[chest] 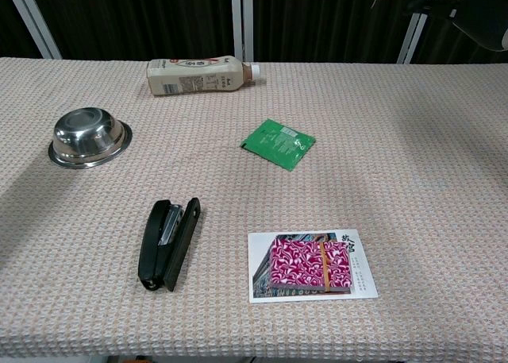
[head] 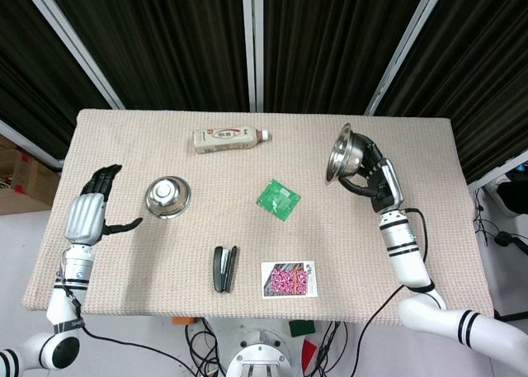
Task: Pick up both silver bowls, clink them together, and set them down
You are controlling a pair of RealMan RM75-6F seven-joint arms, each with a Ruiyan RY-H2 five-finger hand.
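One silver bowl (head: 168, 197) (chest: 89, 137) sits upside down on the mat at the left. My left hand (head: 92, 208) hovers to its left, open, fingers spread and apart from the bowl. The second silver bowl (head: 346, 153) is lifted and tilted on its side, its mouth facing left; my right hand (head: 375, 181) grips it by the rim and underside. In the chest view only part of the right hand (chest: 444, 1) shows at the top right edge, and the left hand is out of frame.
On the woven mat (head: 124, 261) lie a beige bottle (head: 231, 138) on its side at the back, a green packet (head: 277, 199) in the middle, a black stapler (head: 224, 268) and a pink-patterned card pack (head: 289, 279) near the front edge.
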